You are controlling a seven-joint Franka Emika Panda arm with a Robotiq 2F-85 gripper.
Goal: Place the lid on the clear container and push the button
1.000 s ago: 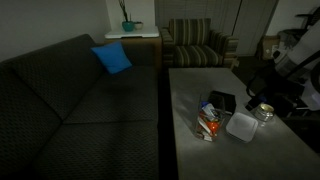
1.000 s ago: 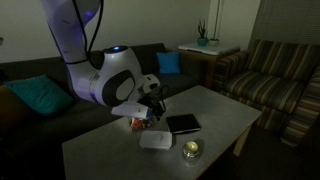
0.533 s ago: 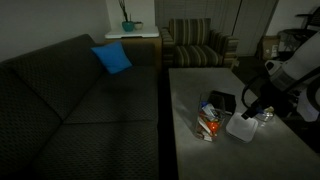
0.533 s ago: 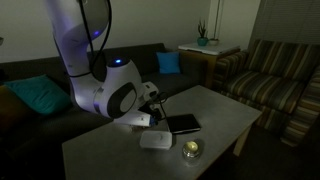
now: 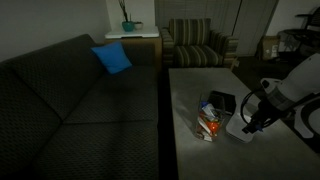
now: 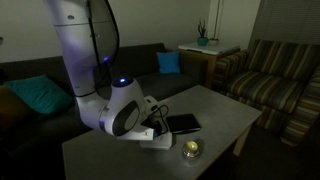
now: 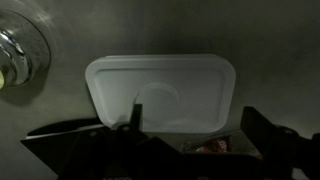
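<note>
The lid (image 7: 165, 88), a pale square piece with rounded corners, lies flat on the table and fills the middle of the wrist view. My gripper (image 7: 196, 112) hangs open just over its near edge, one dark finger (image 7: 136, 118) on each side. The clear container (image 5: 209, 122), with red and orange contents, stands upright beside the lid (image 5: 238, 130); a strip of it shows at the bottom of the wrist view (image 7: 205, 147). In both exterior views the gripper (image 5: 249, 120) (image 6: 156, 129) is low over the lid (image 6: 160, 139). A round button shows on the lid.
A black box (image 5: 221, 101) (image 6: 183, 124) lies behind the container. A small round glass jar (image 6: 191, 150) (image 7: 14, 55) stands close to the lid. The grey table (image 5: 190, 85) sits beside a dark sofa (image 5: 70, 100), with a striped armchair (image 5: 195, 45) beyond.
The arm has moved almost straight down toward the table, bringing the open gripper lower over the lid. Lid, container and jar have not moved.
</note>
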